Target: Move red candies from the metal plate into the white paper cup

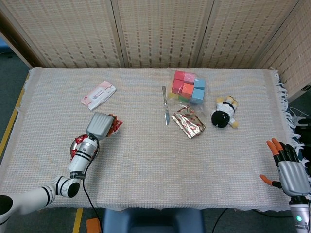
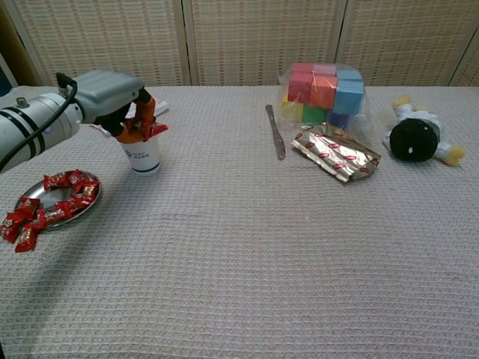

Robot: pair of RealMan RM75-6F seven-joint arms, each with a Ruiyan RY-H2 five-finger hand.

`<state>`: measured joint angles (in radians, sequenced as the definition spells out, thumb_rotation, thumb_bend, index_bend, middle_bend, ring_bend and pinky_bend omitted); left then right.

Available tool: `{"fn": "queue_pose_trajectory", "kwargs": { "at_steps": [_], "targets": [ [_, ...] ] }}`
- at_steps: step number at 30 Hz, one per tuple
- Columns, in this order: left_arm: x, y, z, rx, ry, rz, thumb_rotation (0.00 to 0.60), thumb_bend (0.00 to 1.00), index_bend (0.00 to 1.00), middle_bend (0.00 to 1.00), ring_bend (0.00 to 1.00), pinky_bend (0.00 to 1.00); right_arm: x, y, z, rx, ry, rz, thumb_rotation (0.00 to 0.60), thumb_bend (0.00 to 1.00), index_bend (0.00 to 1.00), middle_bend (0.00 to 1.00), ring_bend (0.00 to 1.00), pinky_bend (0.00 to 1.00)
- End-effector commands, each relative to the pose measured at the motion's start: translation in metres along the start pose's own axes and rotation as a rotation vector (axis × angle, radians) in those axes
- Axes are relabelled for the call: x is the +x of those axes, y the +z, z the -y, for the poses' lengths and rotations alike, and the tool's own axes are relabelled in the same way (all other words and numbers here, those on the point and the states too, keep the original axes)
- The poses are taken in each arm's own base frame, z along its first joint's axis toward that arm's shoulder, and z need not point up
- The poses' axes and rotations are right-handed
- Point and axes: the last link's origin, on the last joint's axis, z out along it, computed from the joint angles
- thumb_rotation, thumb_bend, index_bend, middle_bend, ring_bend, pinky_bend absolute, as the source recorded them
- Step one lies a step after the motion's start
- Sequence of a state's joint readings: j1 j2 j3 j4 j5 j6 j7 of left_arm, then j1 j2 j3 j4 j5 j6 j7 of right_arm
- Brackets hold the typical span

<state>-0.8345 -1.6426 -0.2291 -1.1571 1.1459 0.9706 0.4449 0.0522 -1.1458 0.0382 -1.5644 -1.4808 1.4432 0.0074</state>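
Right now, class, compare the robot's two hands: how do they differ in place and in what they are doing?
The left hand is over the white paper cup, while the right hand is at the table's far right edge, away from every object. The left hand pinches a red candy; the right hand holds nothing, its fingers spread. Both have grey backs and orange fingertips.

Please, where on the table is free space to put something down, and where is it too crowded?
The near half of the table is bare, bordered by the metal plate at left. The strip between the white paper cup and the knife is also free. Crowded: around the foil packet, blocks and toy.
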Motion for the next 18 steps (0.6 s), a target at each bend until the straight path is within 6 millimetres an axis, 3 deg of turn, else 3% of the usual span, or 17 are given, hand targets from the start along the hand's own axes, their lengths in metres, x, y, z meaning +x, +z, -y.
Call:
{"fn": "queue_pose_trajectory", "kwargs": {
  "at_steps": [1,12,18],
  "targets": [
    [-0.001,0.001,0.000,0.000,0.001,0.001,0.600,0.52,0.70,0.70,0.64,1.00,0.000,0.000,0.000,0.000,0.000,0.000,0.600,0.05,0.00,0.00,0.00,0.00],
    [-0.006,0.003,0.007,0.017,0.000,0.026,0.600,0.52,0.67,0.68,0.63,1.00,0.001,-0.001,0.000,0.003,0.003,0.000,0.600,0.05,0.00,0.00,0.00,0.00],
    [-0.006,0.003,0.011,0.018,0.007,0.023,0.600,0.52,0.56,0.66,0.61,0.99,0.000,-0.001,0.000,0.003,0.003,0.004,0.600,0.05,0.00,0.00,0.00,0.00]
  ]
}}
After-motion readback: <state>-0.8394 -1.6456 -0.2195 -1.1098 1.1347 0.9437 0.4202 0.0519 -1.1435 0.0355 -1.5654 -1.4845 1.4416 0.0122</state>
